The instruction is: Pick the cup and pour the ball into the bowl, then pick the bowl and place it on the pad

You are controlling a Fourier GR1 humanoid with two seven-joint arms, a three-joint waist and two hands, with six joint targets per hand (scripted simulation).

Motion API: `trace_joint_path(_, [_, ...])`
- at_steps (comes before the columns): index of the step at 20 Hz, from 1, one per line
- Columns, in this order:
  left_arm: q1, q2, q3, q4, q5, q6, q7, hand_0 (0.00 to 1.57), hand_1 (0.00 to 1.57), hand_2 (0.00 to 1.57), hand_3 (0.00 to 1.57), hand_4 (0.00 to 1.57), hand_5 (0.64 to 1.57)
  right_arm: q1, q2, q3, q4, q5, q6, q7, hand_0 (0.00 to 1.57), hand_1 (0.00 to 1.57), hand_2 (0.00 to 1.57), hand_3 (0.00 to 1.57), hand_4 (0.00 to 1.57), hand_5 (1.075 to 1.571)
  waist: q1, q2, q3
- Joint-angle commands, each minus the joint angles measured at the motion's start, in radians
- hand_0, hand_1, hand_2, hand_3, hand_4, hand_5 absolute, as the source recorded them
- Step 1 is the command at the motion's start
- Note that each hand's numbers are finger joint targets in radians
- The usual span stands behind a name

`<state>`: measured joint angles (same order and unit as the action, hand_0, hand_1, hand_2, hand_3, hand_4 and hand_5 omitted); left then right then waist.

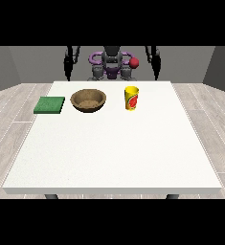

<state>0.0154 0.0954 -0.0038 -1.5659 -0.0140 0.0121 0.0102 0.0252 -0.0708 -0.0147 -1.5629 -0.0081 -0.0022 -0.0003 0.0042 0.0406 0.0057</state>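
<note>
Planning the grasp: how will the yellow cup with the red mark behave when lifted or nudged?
The yellow cup with the red mark stands upright and taller than wide, so a sideways nudge may tip it. It looks small, probably light. Its smooth-looking wall might slip.

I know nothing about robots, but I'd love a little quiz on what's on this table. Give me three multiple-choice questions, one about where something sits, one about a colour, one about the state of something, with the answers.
1. Where does the bowl sit?
A. Between the pad and the cup
B. At the table's near edge
C. On top of the pad

2. What colour is the pad?
A. Blue
B. Green
C. White

3. How does the cup stand?
A. Lying on its side
B. Upside down in the bowl
C. Upright on the table, with no hand on it

Answers:
1 A: the pad lies to the bowl's left in the view, the cup to its right.
2 B: it is a flat green square.
3 C: its open rim faces up and it stands alone.
</note>
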Motion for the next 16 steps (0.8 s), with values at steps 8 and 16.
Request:
trace_joint_path(8, [-0.198, -0.090, -0.001, -0.092, 0.184, 0.061, 0.053, 0.00, 0.00, 0.00, 0.00, 0.00, 1.569, -0.152, 0.067, 0.146, -0.156, -0.091, -0.107, 0.084, 0.00, 0.00, 0.32, 0.47, 0.84, 1.566, -0.047, -0.184, -0.0085])
trace_joint_path(16, [-0.439, -0.019, 0.132, -0.027, 0.225, 0.062, 0.092, 0.00, 0.00, 0.00, 0.00, 0.00, 1.569, -0.299, 0.070, 0.293, -0.223, -0.035, -0.351, 0.145, 0.00, 0.00, 0.32, 0.45, 0.83, 1.567, -0.042, -0.066, -0.0058])
